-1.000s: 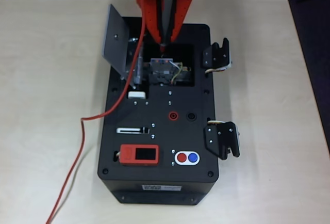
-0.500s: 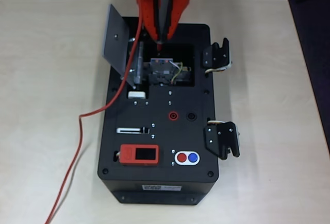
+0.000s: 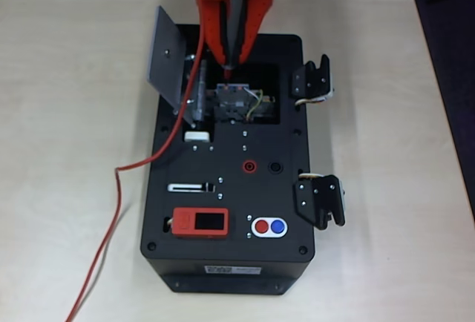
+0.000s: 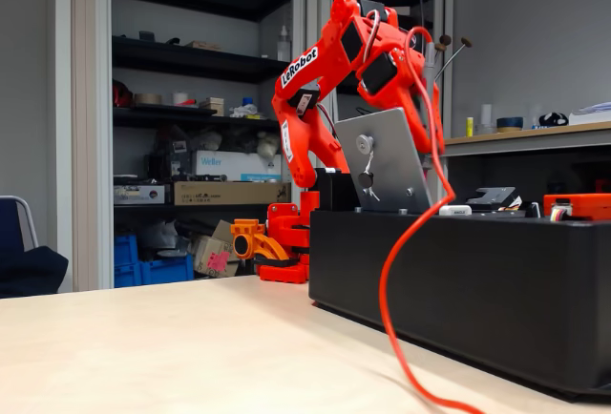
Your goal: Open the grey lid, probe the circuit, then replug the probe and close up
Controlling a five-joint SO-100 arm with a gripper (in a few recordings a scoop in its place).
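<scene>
The grey lid (image 3: 166,55) is already swung up on its hinge and stands open along the left side of the black box (image 3: 230,263) in the overhead view, its small silver knob facing outward in the fixed view (image 4: 382,161). That step looks done. The opening it covered shows a small circuit board (image 3: 236,103) with wires, near the far end of the box, which itself sits toward the far edge of the desk (image 3: 59,114).

The orange arm's gripper (image 3: 231,29) has its jaws closed on the probe (image 3: 236,18), holding the slim grey rod by its upper part. In the overhead view the rod's long axis runs from the far edge of the desk toward the near edge, red tip leading and pointing down into the opening. The tip hangs just above the far rim of the board; whether it touches a contact cannot be told from either view. The red cable (image 3: 159,155) leaves the top of the rod, drops past the lid, crosses the left edge of the box and trails over the desk toward the near left corner (image 4: 406,271).

By my reading the task is in its probing stage, roughly midway. Left to do: finish the contact with the board, carry the probe back to its socket, probably the red jack (image 3: 250,166) mid-panel, then lower the lid. The loose cable beside the lid may snag when it comes down.
</scene>
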